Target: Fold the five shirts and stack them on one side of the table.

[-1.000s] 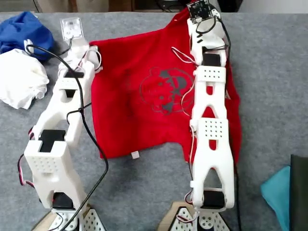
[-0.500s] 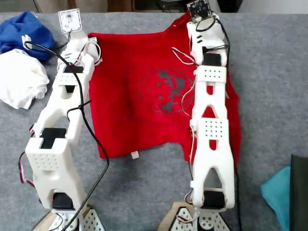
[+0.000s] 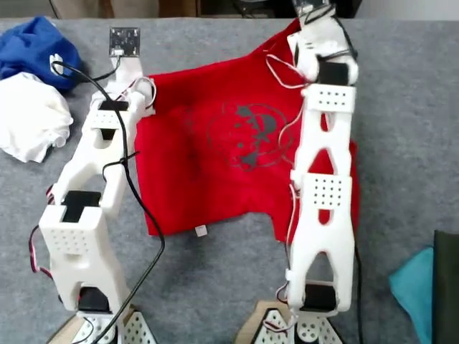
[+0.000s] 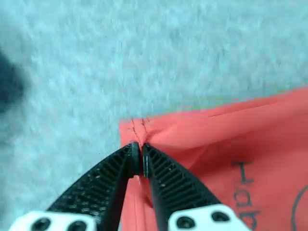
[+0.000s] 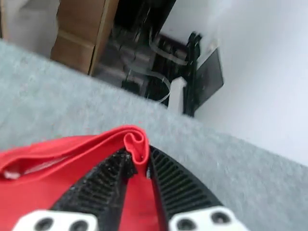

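A red shirt point(image 3: 215, 150) with a dark print lies spread on the grey table between the two arms. My left gripper point(image 4: 140, 158) is shut on the red shirt's point(image 4: 226, 144) far left corner; in the high view it sits at the shirt's upper left point(image 3: 136, 68). My right gripper point(image 5: 139, 161) is shut on a bunched fold of the red shirt point(image 5: 72, 159), lifted off the table at the far right corner point(image 3: 308, 29). A blue shirt point(image 3: 32, 44) and a white shirt point(image 3: 29, 115) lie crumpled at the far left. A teal shirt point(image 3: 414, 287) peeks in at the right edge.
The grey table point(image 3: 409, 107) has bare room right of the red shirt and along the front. A dark object point(image 3: 446, 287) sits at the right edge beside the teal shirt. Cables trail along both arms.
Both grippers have moved toward the near side and a little to the right, dragging the red shirt's top edge with them. The right corner is still about as high off the table.
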Controlling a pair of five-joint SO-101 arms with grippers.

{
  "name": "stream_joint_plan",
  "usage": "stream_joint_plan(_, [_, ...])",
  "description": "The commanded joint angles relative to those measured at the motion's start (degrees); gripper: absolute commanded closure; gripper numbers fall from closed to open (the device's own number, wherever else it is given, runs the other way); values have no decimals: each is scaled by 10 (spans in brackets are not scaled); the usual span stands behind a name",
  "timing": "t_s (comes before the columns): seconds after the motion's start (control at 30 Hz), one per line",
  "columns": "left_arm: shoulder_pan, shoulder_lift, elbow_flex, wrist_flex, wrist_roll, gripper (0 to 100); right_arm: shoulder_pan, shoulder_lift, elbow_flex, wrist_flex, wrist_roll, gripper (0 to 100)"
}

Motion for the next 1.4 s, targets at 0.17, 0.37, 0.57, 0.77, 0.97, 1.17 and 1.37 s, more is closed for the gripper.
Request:
stream_joint_plan(0.17, [15,-59,-7,160,-6,981,14,-115,-31,207,68,994])
stream_joint_plan(0.37, [29,-115,-2,249,-5,981,50,-118,-32,309,68,994])
stream_joint_plan(0.57, [40,-135,-2,327,-5,981,89,-138,-32,400,64,994])
stream_joint_plan(0.77, [83,-138,42,411,-5,981,126,-169,-29,401,57,994])
stream_joint_plan(0.97, [73,-138,55,411,-3,981,126,-178,-21,401,60,994])
stream_joint_plan(1.17, [45,-138,50,412,-5,981,127,-182,45,401,61,994])
stream_joint_plan(1.37, [33,-138,49,434,-5,981,123,-265,189,401,62,994])
